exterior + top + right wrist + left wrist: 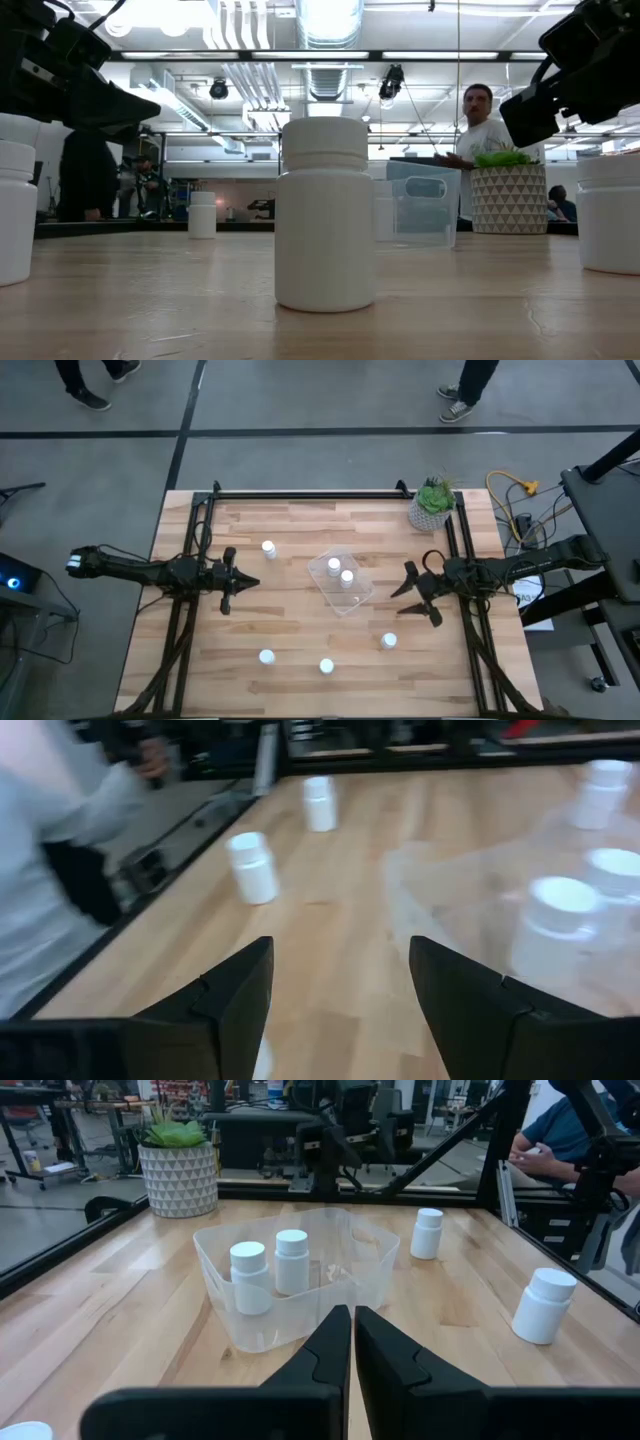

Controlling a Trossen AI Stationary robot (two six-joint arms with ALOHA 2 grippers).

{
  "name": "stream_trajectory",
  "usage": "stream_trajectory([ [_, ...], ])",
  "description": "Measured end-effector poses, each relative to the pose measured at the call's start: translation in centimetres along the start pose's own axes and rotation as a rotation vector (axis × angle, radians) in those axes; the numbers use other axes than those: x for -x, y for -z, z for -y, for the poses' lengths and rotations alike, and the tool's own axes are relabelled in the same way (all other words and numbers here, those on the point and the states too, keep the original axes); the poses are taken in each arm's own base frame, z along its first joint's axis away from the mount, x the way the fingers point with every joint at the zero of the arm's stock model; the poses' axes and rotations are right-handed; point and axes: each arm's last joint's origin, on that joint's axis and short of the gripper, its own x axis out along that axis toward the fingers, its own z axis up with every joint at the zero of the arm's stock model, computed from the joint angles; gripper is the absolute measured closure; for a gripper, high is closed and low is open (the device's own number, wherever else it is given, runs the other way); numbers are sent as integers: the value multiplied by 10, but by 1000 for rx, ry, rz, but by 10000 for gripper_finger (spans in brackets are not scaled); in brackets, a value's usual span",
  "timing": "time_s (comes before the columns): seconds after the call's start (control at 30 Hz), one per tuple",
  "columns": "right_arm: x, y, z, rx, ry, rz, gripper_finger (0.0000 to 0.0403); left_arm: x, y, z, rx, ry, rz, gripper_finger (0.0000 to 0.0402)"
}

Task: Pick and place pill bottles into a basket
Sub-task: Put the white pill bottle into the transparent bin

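Note:
The clear basket (340,582) sits at the table's middle with two white pill bottles (334,566) (347,578) standing in it. Loose bottles stand on their bases on the table: one far left of the basket (268,548), three near the front edge (266,656) (326,666) (389,642). My left gripper (245,582) is shut and empty, left of the basket and pointing at it (300,1280). My right gripper (402,582) is open and empty, right of the basket (520,910).
A pale pot with a green plant (432,508) stands at the far right corner. Black frame rails (300,493) run along the table's far, left and right sides. People stand beyond the table (482,120). Bare wood lies between the basket and the front bottles.

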Motion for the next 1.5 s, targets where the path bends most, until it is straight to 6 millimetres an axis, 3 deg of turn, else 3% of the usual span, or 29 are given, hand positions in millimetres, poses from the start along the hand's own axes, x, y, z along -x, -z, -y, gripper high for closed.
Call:
stream_trajectory([
  [0.63, -1, 3, 1, -20, 24, -31, 102, 0, 0, 0, 0, 0, -1, 402],
  [1.5, -3, 8, 0, -11, -33, -79, 109, 0, 0, 0, 0, 0, -2, 402],
])
